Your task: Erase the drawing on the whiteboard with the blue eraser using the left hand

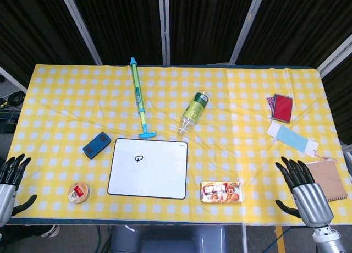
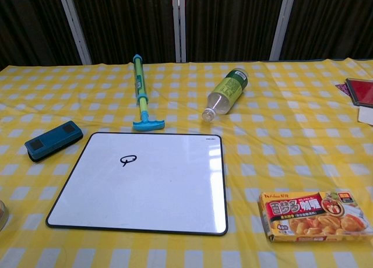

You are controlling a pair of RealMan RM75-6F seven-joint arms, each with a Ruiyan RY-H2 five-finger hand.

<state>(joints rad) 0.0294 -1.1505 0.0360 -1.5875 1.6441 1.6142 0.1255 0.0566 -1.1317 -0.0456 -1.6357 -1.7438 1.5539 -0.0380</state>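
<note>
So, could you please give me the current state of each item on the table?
Whiteboard: flat, small drawing unerased.
Blue eraser: lying left of the whiteboard, untouched.
Bottle: on its side.
Left robot hand: open, empty.
Right robot hand: open, empty.

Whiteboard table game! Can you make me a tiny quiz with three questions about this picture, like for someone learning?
1. True or false: the left hand is already holding the blue eraser.
2. Which thing lies closest to the whiteboard's top edge? A) the red card box B) the handle of the water pump toy C) the small round tin
3. Fill in the blank: the little black drawing sits on the whiteboard's upper ____ part.

Key:
1. False; it is open at the table's edge, apart from the eraser.
2. B
3. left
</note>
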